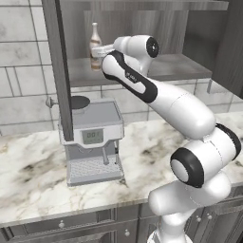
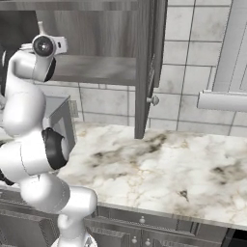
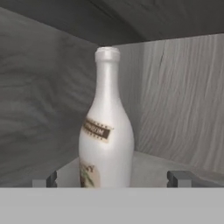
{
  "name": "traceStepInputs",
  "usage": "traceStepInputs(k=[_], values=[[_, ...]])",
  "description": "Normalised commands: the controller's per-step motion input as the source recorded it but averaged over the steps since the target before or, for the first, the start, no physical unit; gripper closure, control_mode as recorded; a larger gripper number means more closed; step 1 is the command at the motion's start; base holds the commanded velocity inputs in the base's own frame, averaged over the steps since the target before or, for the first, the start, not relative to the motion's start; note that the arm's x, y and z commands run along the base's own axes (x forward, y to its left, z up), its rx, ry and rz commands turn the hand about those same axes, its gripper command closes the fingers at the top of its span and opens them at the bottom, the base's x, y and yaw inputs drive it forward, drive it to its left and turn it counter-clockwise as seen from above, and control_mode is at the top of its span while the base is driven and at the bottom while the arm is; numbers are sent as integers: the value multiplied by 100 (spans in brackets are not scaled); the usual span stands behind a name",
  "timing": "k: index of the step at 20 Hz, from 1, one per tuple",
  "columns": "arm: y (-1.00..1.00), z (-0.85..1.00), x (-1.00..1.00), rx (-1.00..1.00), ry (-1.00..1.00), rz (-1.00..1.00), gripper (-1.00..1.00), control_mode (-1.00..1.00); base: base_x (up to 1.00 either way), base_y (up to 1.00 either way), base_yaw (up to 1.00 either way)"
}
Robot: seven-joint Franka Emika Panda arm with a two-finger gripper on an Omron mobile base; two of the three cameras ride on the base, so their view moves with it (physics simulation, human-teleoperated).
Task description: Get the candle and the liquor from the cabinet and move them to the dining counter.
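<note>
Tool (image 3: pixel 112 179) fingers apart, liquor (image 3: pixel 106 131) between, probably untouched, upright on grey cabinet (image 3: pixel 175 162) shelf.

Even, soft rendered light; cabinet (image 1: pixel 142 28) interior dim; textures slightly blurry.

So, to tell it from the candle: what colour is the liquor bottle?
Pale whitish, with a brown-and-gold label band on the liquor; clearest in the hand view.

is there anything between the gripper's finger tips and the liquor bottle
No. In the hand view the liquor stands between the open gripper's finger tips, with bare cabinet shelf on either side.
</note>
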Motion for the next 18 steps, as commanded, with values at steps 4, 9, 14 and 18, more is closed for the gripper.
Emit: traceStepInputs(k=[4, 9, 14, 18], values=[[15, 0, 18, 0, 4, 0, -100, -100, 0, 0, 0], [20, 0, 15, 0, 3, 0, -100, -100, 0, 0, 0], [4, 0, 9, 0, 1, 0, -100, -100, 0, 0, 0], [0, -2, 6, 0, 0, 0, -100, -100, 0, 0, 0]])
